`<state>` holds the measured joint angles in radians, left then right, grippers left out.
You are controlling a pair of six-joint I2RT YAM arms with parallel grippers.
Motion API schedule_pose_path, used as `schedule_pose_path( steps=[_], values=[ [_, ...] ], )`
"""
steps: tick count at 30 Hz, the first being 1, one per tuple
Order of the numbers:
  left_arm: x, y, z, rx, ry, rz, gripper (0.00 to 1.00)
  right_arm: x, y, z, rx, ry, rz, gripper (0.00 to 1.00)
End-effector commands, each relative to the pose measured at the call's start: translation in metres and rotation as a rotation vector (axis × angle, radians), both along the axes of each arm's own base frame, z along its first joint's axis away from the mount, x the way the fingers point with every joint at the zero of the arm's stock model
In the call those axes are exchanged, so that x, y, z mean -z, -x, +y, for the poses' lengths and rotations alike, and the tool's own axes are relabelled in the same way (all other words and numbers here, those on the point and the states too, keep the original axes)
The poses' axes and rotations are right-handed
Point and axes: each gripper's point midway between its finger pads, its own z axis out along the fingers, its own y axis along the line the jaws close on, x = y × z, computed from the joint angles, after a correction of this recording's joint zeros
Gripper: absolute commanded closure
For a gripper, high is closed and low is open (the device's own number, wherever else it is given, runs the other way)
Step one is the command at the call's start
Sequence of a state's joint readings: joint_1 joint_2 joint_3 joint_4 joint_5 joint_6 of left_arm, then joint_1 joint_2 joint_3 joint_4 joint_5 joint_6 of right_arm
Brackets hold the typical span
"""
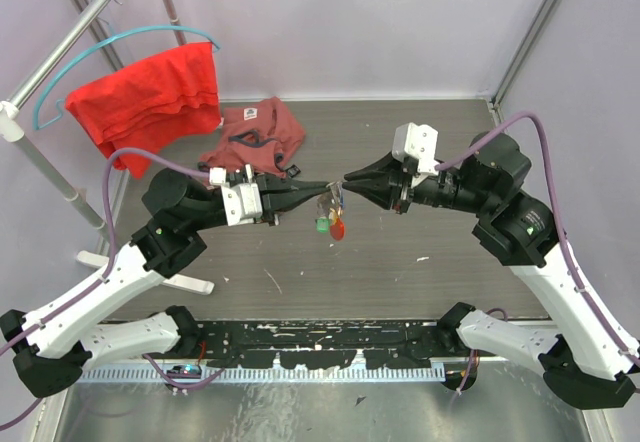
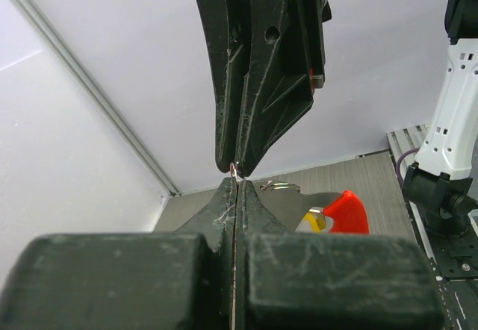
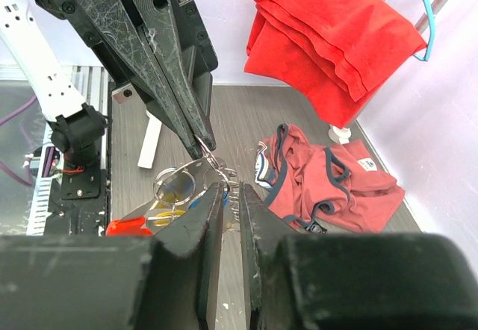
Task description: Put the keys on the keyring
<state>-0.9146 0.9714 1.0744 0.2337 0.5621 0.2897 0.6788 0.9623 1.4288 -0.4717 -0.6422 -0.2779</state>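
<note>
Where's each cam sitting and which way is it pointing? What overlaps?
Top external: above and behind the bases, looking down at the table; both arms show, left hand and right hand tip to tip.
Left wrist: looks along its own fingers at the right hand.
Right wrist: looks along its own fingers at the left hand and hung red cloth.
Shared: all three show the keyring and its red tag.

No legible text; garment tag [image 3: 366,164] seemingly blurred.

Keyring [image 3: 187,175] was polished silvery metal, its tag [image 2: 348,212] glossy red plastic, left gripper [image 2: 236,187] and right gripper [image 3: 232,195] scuffed matt black plastic, shirt [image 1: 150,97] soft red cloth
</note>
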Motion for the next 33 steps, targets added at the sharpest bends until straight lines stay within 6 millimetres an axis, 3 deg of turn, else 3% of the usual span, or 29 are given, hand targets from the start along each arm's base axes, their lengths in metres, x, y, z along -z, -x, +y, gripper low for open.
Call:
schedule_pose_path(
  steps=[1, 20, 26, 33],
  values=[
    [-0.011, 0.006, 0.001, 0.020, 0.037, -0.033, 1.00, -0.015, 0.003, 0.001, -0.015, -0.043, -0.030, 0.80],
    [-0.013, 0.004, -0.001, 0.018, 0.040, -0.041, 1.00, 0.006, 0.003, 0.011, -0.066, 0.017, 0.029, 0.89],
    [-0.015, 0.004, -0.001, 0.019, 0.045, -0.045, 1.00, 0.011, 0.004, 0.014, -0.094, 0.028, 0.053, 0.89],
    [-0.013, 0.004, -0.001, 0.019, 0.042, -0.043, 1.00, 0.000, 0.005, 0.013, -0.090, -0.001, 0.021, 0.83]
  ],
)
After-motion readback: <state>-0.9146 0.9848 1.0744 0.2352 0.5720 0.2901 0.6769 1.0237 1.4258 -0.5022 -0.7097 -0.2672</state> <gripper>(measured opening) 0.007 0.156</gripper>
